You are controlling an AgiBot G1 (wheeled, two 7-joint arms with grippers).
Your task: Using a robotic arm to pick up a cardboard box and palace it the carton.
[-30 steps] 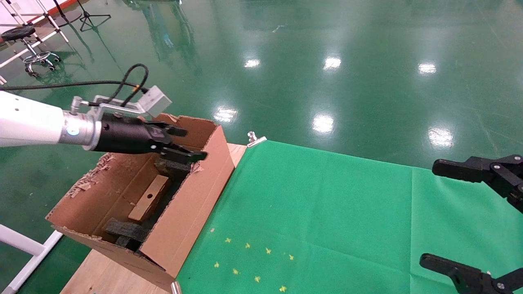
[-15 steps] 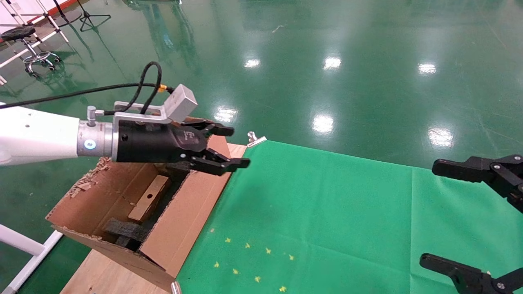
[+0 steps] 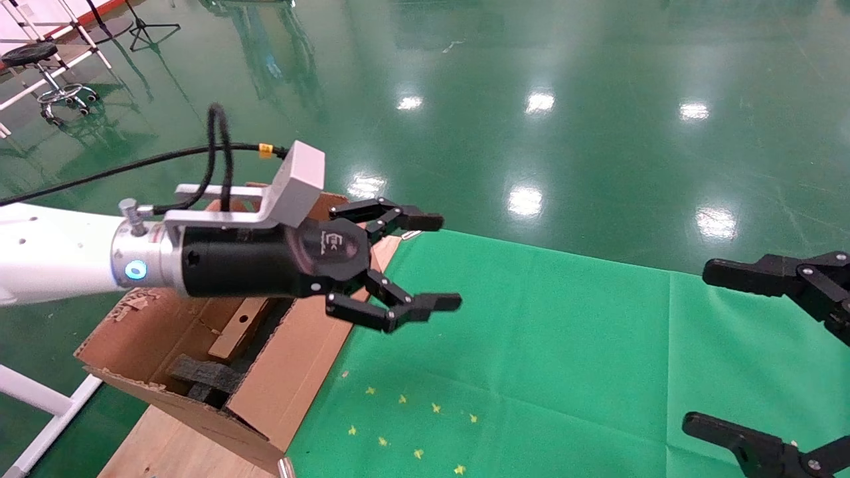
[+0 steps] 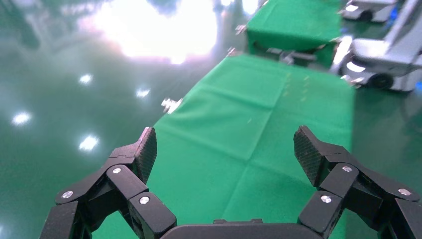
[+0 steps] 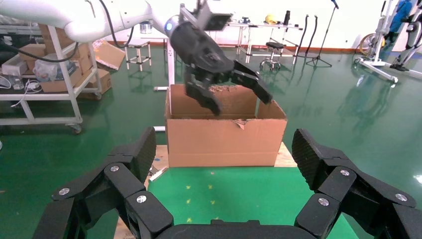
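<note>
Cardboard box (image 3: 240, 326) lies slanted inside the carton (image 3: 312, 358), among dark foam pieces (image 3: 206, 376), so placing looks done. Left gripper (image 3: 425, 260) hangs above the carton's right wall w/ fingers spread wide & empty, over the edge of the green cloth (image 3: 564, 358); right gripper (image 3: 734, 345) sits parked at far right, also spread & empty. Next move, prob.: clear the arm off the carton to rest, no snagging flaps.

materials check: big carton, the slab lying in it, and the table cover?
Carton: brown corrugated cardboard, matte; flap edges ragged and torn. Slab, the cardboard box: smooth brown card by its look, a round dark spot on its face. Table cover: green cloth, probably; creases show, and a clip pins its corner.
</note>
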